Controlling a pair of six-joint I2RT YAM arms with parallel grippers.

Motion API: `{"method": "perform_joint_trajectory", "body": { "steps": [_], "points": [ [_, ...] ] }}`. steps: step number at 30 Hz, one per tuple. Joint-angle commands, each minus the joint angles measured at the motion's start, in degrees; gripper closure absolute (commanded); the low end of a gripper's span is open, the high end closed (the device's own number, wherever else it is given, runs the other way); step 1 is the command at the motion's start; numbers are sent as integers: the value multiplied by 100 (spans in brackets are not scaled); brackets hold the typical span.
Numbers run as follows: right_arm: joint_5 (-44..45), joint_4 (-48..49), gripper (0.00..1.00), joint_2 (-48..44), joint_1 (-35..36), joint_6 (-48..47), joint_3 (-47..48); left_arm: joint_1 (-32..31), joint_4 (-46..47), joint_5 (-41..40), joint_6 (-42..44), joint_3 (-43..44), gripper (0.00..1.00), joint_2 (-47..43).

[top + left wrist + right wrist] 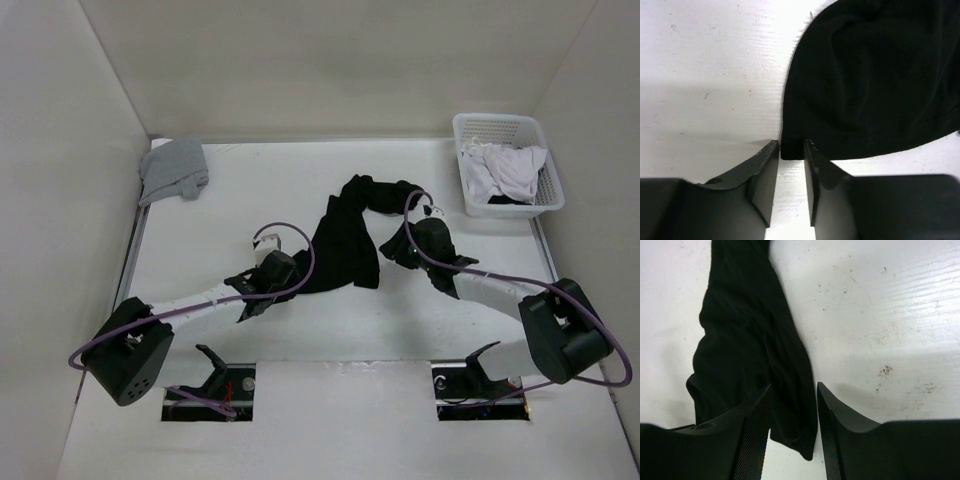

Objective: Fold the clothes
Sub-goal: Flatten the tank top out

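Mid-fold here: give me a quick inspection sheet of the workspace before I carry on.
Surface: white table, lightly scuffed.
Job's things: black tank top crumpled mid-table; grey garment at the far left corner; white garment in the basket.
Clutter: nothing seen.
Grippers: left gripper open, astride the tank top's corner; right gripper open, a strip of the top between its fingers.
Cables: purple cables loop over both arms.
Surroundings: plain white walls.
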Motion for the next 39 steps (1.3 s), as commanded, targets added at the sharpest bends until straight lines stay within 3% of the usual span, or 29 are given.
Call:
{"method": "perform_joint_trajectory", "body": {
  "steps": [1, 9, 16, 23, 32, 35, 38, 39],
  "points": [
    [101, 363, 55, -209, 109, 88, -41, -93, -516, 49, -172, -41, 79, 287],
    [145, 13, 55, -358, 311, 299, -567, -13, -41, -101, -155, 46, 95, -151],
    [277, -752, 57, -974, 908, 519, -894, 65, -155, -233, 38, 380, 99, -1065],
    [276, -516, 56, -422, 1234, 704, -701, 329, -137, -119, 126, 424, 100, -1479],
    [400, -111, 70, 423, 1234, 862, -270, 505, -67, 75, 214, 398, 99, -1699],
    [417, -137, 90, 485, 1261, 888, -208, 584, 12, 110, 267, 407, 99, -1716],
    [803, -583, 99, -224, 1130, 766, -331, 715, 56, 93, 354, 538, 99, -1839],
    [995, -1204, 100, -845, 981, 513, -244, 794, 91, 75, 372, 617, 100, -1918]
  ]
}}
